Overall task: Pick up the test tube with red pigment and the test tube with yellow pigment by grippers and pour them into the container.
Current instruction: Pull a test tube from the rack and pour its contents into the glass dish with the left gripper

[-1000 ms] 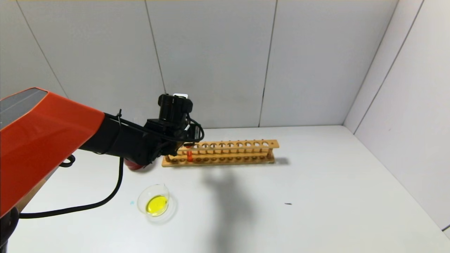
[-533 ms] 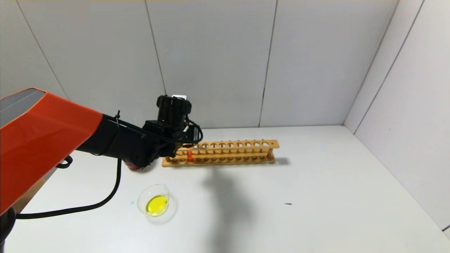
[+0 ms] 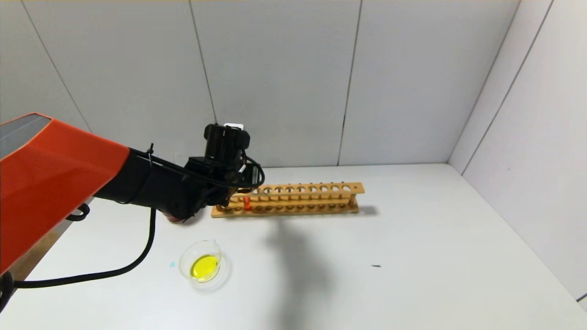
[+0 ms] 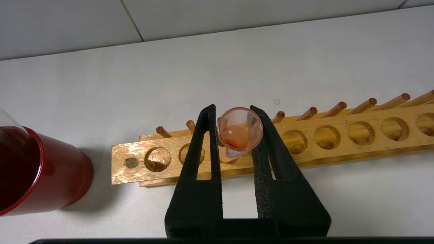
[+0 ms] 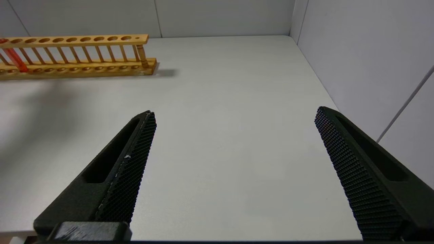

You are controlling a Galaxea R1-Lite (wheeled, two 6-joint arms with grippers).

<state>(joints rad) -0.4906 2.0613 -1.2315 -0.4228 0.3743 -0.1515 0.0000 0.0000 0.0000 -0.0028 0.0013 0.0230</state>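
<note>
Table carries wooden rack w/ red tube standing upright in a hole near its left end, dish of yellow liquid nearer the robot. Left gripper pinches red tube's rim; dark red cup sits just beside rack's end. Right gripper hangs spread wide, well apart from rack.

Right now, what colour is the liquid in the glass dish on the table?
Bright yellow. The container holds a yellow pool, clearest in the head view.
</note>
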